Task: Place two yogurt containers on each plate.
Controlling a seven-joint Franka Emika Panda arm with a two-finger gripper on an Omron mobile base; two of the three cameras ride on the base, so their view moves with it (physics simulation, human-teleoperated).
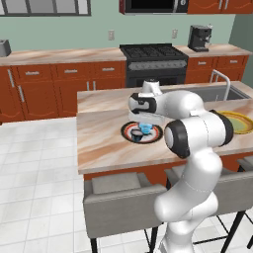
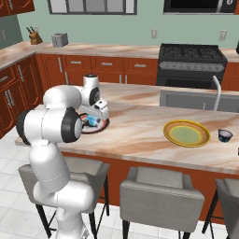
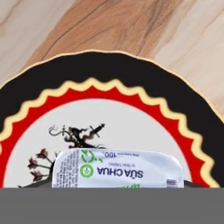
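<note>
Claw [image 1: 145,126] hangs straight over the black/red plate [image 1: 156,134], centre of the left base frame; jaws wide apart. A light blue yogurt cup [image 1: 145,129] sits right under the hand there, apparently pinched between the tips, though the contact itself is hidden.

Key relation: cup is directly below and in line with the claw, over the plate's middle, so next move looks like a release and lifting the hand away, no sideways travel needed.

Hand view: cup's foil lid [image 3: 117,169] lies at bottom centre, long axis running left-right across the frame, white with green logo and "SUA CHUA" print reading upside down. Plate rim [image 3: 109,65] arcs above it: black band, cream zigzag, red ring, pale centre with a dark branch drawing.

A second, darker thing on the plate's left part, too small to call.

Outward: yellow plate [image 2: 186,133] with greenish centre, right of middle in the right base frame, bare. One dark cup [image 2: 225,135] just right of it on the tabletop [image 2: 140,135]. Sink behind.
</note>
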